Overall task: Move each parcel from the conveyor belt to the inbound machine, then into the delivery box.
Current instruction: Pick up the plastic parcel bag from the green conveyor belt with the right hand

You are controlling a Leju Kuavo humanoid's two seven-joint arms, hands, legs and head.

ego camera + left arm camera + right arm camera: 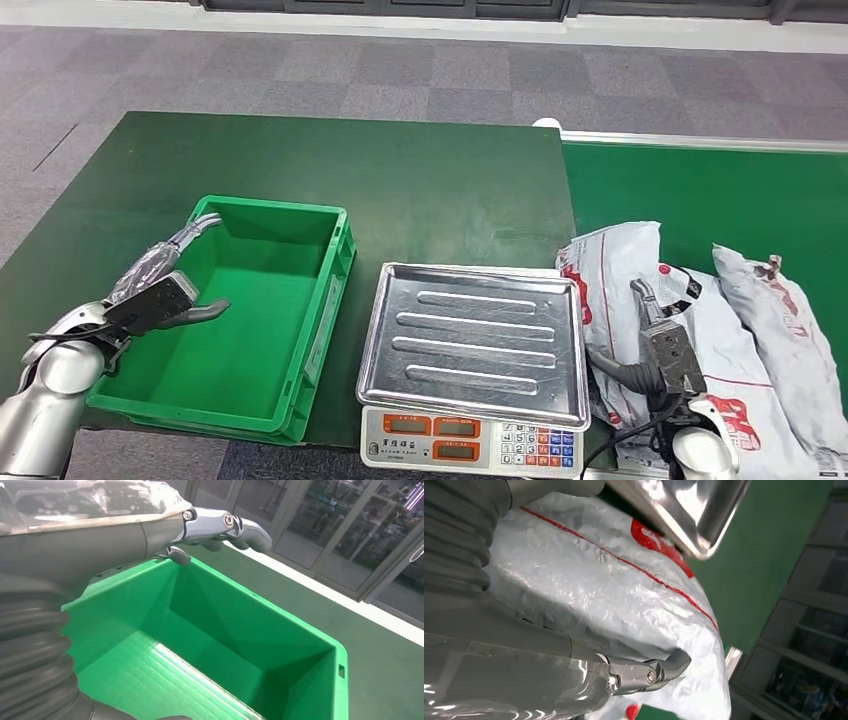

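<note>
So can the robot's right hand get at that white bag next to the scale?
Probably yes. The right hand already sits right over the white bag beside the scale's tray, and nothing lies on top of the bag to block it.

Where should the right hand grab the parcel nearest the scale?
Probably the bunched middle of the nearest parcel, coming from above where the right hand hovers. It lies flat and limp beside the scale tray, partly lying over another parcel, so its edges give little to grip.

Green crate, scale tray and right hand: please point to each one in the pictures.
green crate (330, 262), head view, on its right wall.
scale tray (474, 340), head view, on its ribbed metal middle.
right hand (668, 352), head view, on its back, over a parcel.
</note>
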